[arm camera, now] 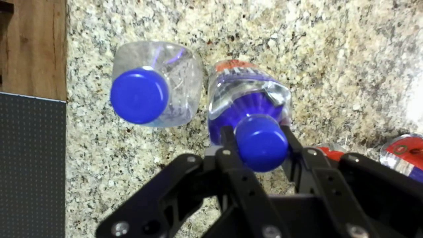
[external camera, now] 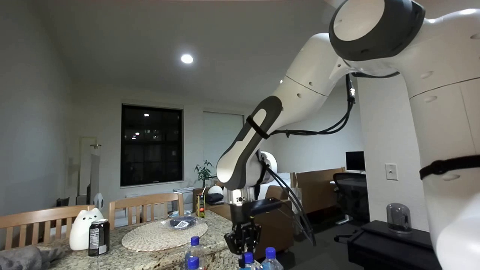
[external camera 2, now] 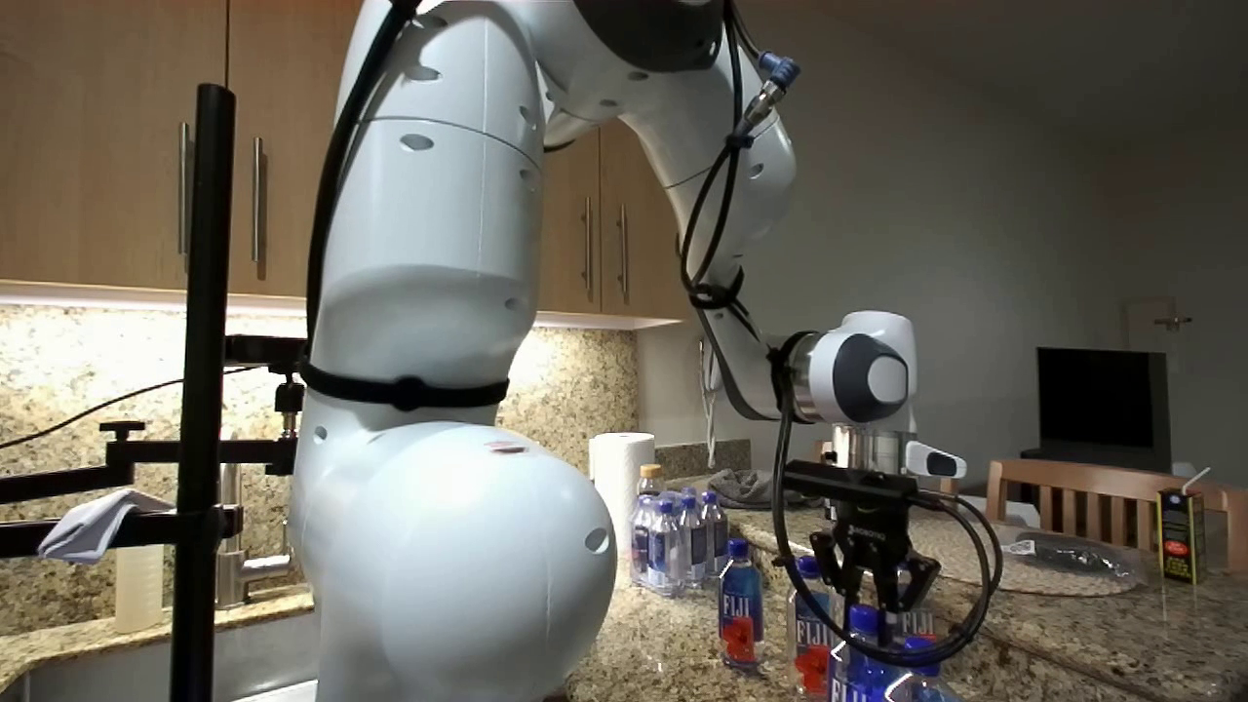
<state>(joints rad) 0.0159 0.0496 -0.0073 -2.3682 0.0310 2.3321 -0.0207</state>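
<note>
- Taking hold looks done, as a judgement: the gripper (arm camera: 259,142) has a blue-capped bottle (arm camera: 248,86) by its top, over the granite counter (arm camera: 337,59).
- Letting go is not yet done, since the fingers (arm camera: 228,137) flank the cap (arm camera: 262,147) closely on both sides.
- Whether the bottle stands on the counter or hangs just above it cannot be told: its base does not show clearly in the wrist view, and both exterior views cut it off at the lower edge.
- The tool's jaws are narrow, closed on the bottle around the neck, just below the cap as far as can be judged; the cap itself hides the exact contact.
- The gripper points downward, and nothing besides this bottle appears to be between its fingers.
- A clear bottle (arm camera: 181,96), also with a blue cap, is just beside the held one, with a thin strip of counter visible between them; the fingers are apart from it.
- A red-labelled bottle (arm camera: 404,152) shows at the right edge of the wrist view, only partly in frame.
- In an exterior view, a group of bottles (external camera 2: 673,546) stands close together near a paper towel roll (external camera 2: 621,478), away from the gripper.
- Well apart from the gripper, a round woven placemat (external camera: 146,240) bears a clear package (external camera: 183,222), and a black can (external camera: 99,237) stands beside a white cat figure (external camera: 79,232).
</note>
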